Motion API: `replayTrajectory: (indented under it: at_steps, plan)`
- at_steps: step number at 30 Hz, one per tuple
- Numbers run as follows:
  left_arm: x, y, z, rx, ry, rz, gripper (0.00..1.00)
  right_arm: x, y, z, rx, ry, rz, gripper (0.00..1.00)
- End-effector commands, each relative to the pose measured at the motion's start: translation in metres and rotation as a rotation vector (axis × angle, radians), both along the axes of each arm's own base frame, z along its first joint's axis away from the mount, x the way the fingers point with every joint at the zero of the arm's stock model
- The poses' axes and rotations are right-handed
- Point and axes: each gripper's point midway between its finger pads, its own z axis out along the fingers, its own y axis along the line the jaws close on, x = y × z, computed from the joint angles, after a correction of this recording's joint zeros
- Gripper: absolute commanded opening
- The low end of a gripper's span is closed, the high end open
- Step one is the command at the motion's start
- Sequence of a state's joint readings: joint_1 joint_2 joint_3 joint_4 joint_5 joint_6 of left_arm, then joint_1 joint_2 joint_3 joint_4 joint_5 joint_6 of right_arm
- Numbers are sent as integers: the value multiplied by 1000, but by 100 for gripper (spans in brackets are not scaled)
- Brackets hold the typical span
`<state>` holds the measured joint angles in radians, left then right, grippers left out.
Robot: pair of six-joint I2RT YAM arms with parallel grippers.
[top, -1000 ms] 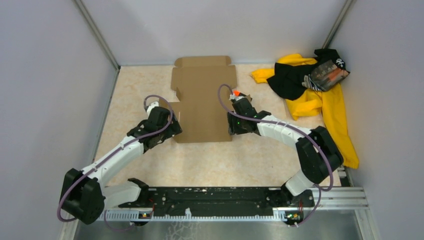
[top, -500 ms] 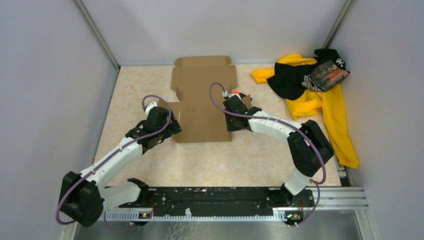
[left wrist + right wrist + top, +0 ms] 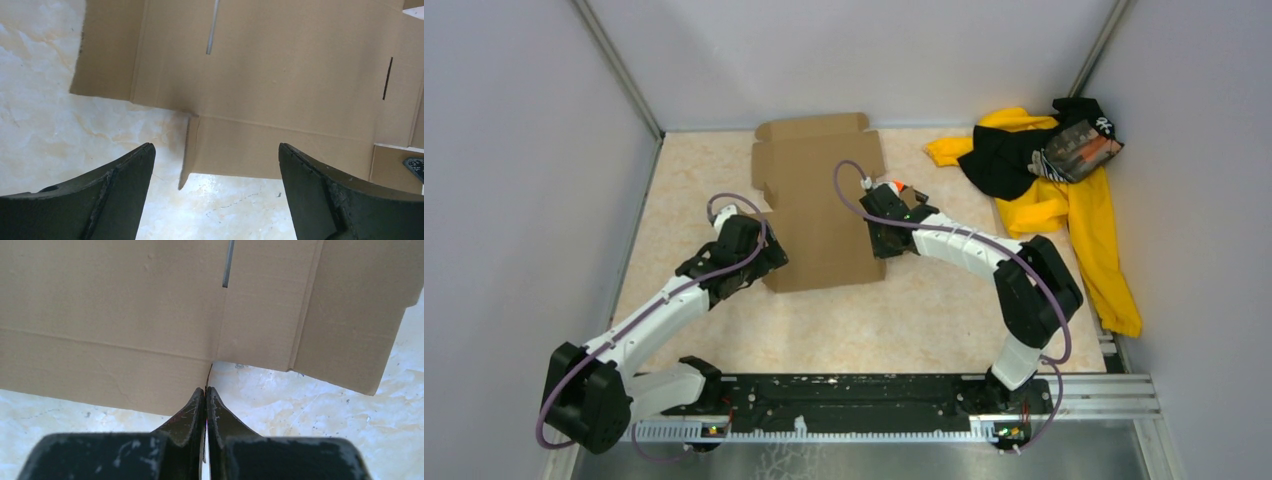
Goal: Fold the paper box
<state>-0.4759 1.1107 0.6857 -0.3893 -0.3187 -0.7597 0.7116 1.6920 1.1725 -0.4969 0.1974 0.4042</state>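
Observation:
The paper box [image 3: 819,205] lies as a flat brown cardboard sheet with flaps and slits on the marbled table, turned slightly. My right gripper [image 3: 876,238] is at the sheet's right edge. In the right wrist view the paper box [image 3: 125,315] fills the top, and my right gripper [image 3: 206,388] is shut on a thin flap edge that runs from a corner notch in between its fingers. My left gripper [image 3: 767,265] hovers at the sheet's near left corner. In the left wrist view my left gripper [image 3: 215,145] is wide open and holds nothing. A slightly raised flap corner of the paper box [image 3: 280,75] lies between its fingers.
A yellow-and-black clothing pile [image 3: 1044,170] lies at the back right, against the right wall. Grey walls close in the table on the left, back and right. The arms' black mounting rail [image 3: 864,400] runs along the near edge.
My right gripper has shut and moved left. The cardboard sheet has shifted left and rotated a little. The left arm has hardly moved.

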Motion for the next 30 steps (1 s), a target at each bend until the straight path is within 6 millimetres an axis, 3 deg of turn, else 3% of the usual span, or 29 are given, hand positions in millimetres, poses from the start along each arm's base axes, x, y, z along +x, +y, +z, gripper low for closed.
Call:
replayTrajectory:
  at_steps: [1, 4, 8, 14, 19, 24, 30]
  plan:
    - [-3, -10, 5, -92, 9, 15, 99, 12, 23, 55, 106, -78, 22, 0]
    - [-3, -18, 10, -124, 7, -24, 99, 11, 29, 74, 140, -85, 48, 0]
    - [-3, -19, 26, -112, -22, -62, 99, 14, 22, 94, 79, -95, 72, 0]
    - [-3, -49, 72, -159, -103, -293, 99, 19, 14, 120, 26, -82, 129, 0]
    - [-4, -56, 111, -111, -162, -426, 99, 20, 18, 129, 29, -25, 200, 0]
    - [-7, -56, 121, -7, -172, -513, 98, 17, 21, 124, 14, 69, 290, 0]
    - [-16, -84, 115, 89, -136, -614, 98, 17, 28, 141, 25, 94, 352, 0]
